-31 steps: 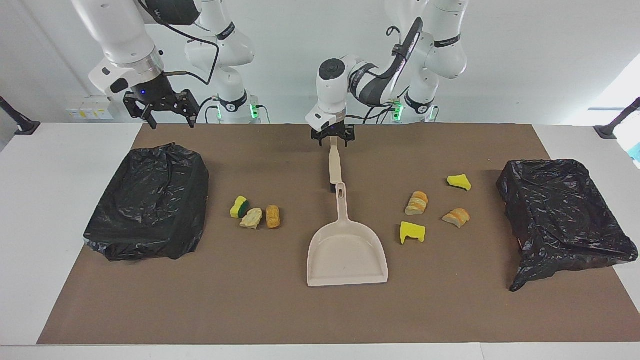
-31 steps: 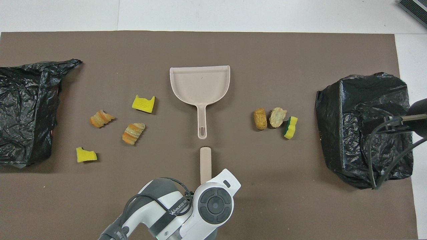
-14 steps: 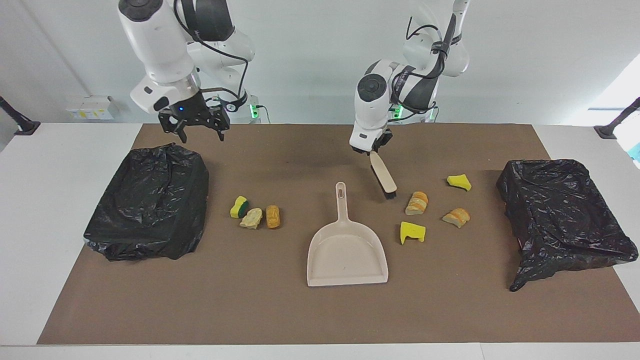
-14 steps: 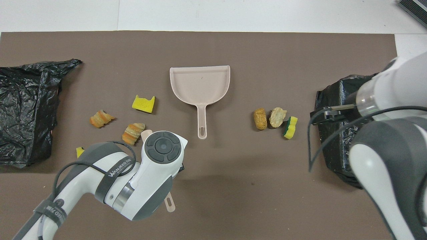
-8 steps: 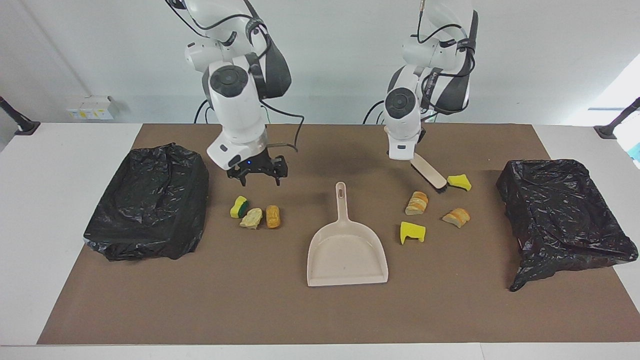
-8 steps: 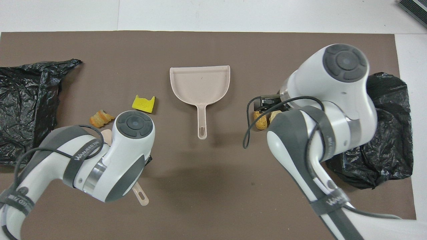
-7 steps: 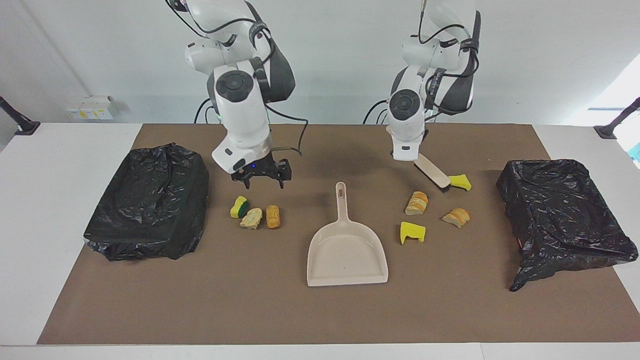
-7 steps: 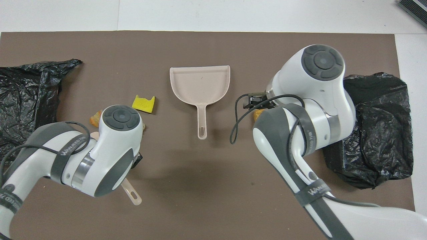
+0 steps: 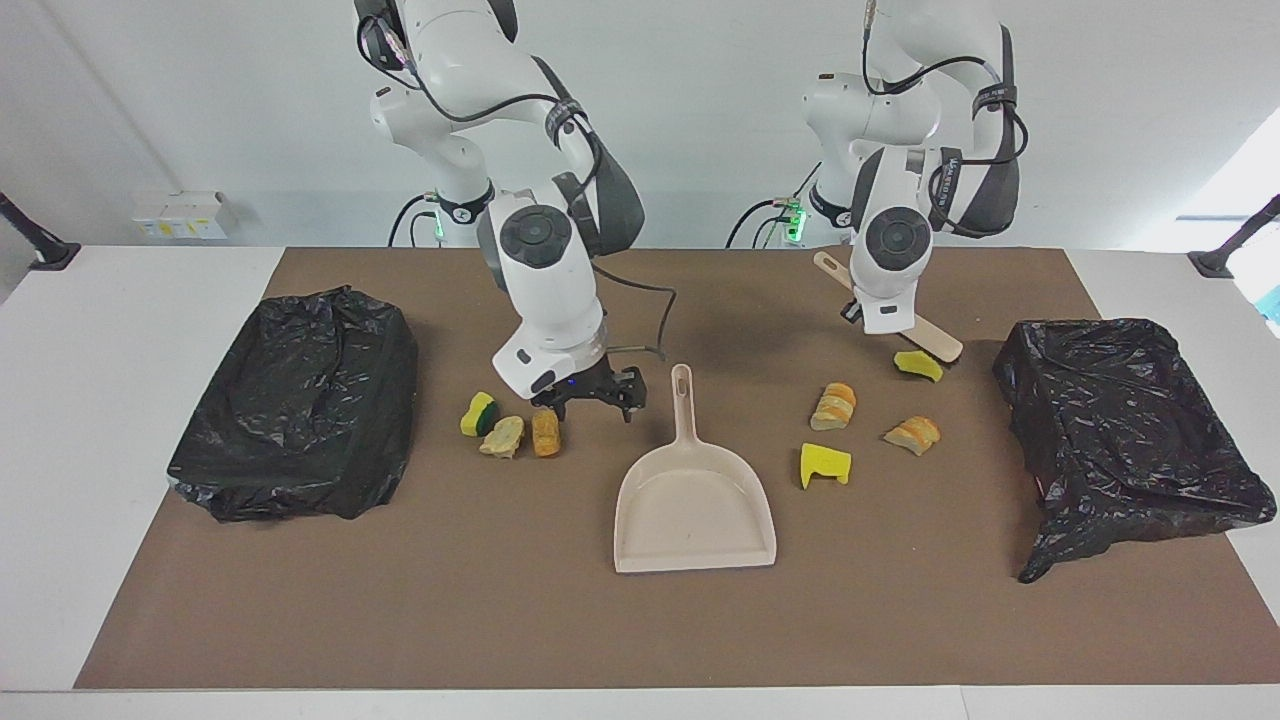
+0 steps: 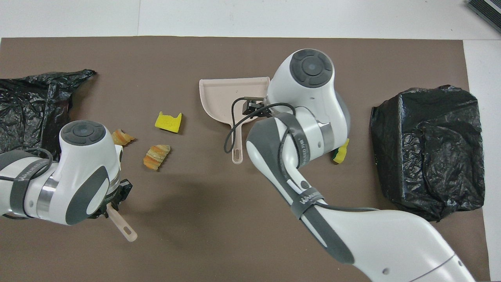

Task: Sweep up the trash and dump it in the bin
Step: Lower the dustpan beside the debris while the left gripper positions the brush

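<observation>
- The left gripper [image 9: 852,312] is clamped on the brush [image 9: 925,335], its bristle end touching a yellow scrap [image 9: 917,365] near the left arm's bin [image 9: 1120,420].
- The right gripper [image 9: 592,398] hangs spread wide, holding nothing, between the dustpan [image 9: 693,505] handle and 3 scraps [image 9: 510,428].
- 3 more scraps [image 9: 835,405] lie beside the dustpan.
- The arm strap's lettering is unreadable.

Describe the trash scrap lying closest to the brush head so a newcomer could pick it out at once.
Start at the black bin bag at the left arm's end of the table. Four scraps lie between it and the beige dustpan. The yellow sponge wedge is the one nearest the robots, right beside the brush.
</observation>
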Tool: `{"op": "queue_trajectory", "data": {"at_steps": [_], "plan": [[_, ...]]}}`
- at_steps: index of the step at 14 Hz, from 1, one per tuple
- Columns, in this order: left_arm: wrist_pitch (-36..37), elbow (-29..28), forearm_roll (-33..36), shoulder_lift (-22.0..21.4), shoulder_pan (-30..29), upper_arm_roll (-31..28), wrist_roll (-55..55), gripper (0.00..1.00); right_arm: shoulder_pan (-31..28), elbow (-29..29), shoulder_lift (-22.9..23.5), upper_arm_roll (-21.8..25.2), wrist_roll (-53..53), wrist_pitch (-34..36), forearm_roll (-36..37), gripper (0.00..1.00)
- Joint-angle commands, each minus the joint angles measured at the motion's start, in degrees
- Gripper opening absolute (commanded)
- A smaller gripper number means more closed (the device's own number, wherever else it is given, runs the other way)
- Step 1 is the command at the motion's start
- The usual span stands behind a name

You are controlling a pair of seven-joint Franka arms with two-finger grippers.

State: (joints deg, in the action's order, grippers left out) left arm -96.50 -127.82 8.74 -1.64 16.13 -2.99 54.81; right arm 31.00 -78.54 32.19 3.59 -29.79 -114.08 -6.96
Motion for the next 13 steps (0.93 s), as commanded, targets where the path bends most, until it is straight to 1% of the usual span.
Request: {"op": "queue_trajectory", "data": {"at_steps": [1,3,4,5,7,9,10,11,12,13], "plan": [[-5.3,-5.2,0.8,-3.8,-4.1,0.7,-8.2,0.0,3.1,2.8,2.3,0.0,-1.3,0.0,3.9,1.0],[-7.6,-5.2,0.2,-3.5,-5.4,0.8,-14.7,0.0,3.7,2.3,2.6,-0.1,-1.2,-0.7,4.0,1.0],[-10.3,-5.1,0.0,-3.2,-5.4,0.9,-16.4,0.0,5.2,2.1,2.6,-0.1,-1.2,-0.7,4.1,1.0],[-11.7,-5.1,-0.1,-3.0,-5.2,0.9,-17.9,0.0,5.9,-0.1,2.2,-0.1,-0.7,-0.7,4.1,1.0],[-15.2,-4.7,-2.8,-2.2,-4.9,0.9,-23.7,0.0,6.0,-3.5,1.0,-0.2,-0.6,-3.2,3.5,1.0],[-17.9,-4.1,-4.5,-1.6,-4.4,1.2,-27.8,0.0,7.2,-4.1,1.7,-0.2,-0.5,-4.7,3.7,1.0],[-19.2,-3.8,-6.0,-0.9,-4.2,1.4,-29.6,0.0,7.2,-4.1,1.7,-0.2,0.2,-3.5,4.1,1.0],[-20.2,-3.8,-7.3,-0.7,-2.4,1.4,-31.8,0.0,7.5,-4.0,1.6,-0.2,0.3,-3.3,4.1,1.0],[-20.5,-3.8,-7.9,-0.7,-1.5,1.5,-33.8,0.0,7.4,-3.7,1.6,-0.2,0.5,-2.9,4.1,0.92],[-20.7,-3.4,-8.7,-0.6,-0.7,1.5,-35.4,0.0,7.4,-3.6,1.6,-0.2,0.6,-2.9,4.1,0.78]]}}
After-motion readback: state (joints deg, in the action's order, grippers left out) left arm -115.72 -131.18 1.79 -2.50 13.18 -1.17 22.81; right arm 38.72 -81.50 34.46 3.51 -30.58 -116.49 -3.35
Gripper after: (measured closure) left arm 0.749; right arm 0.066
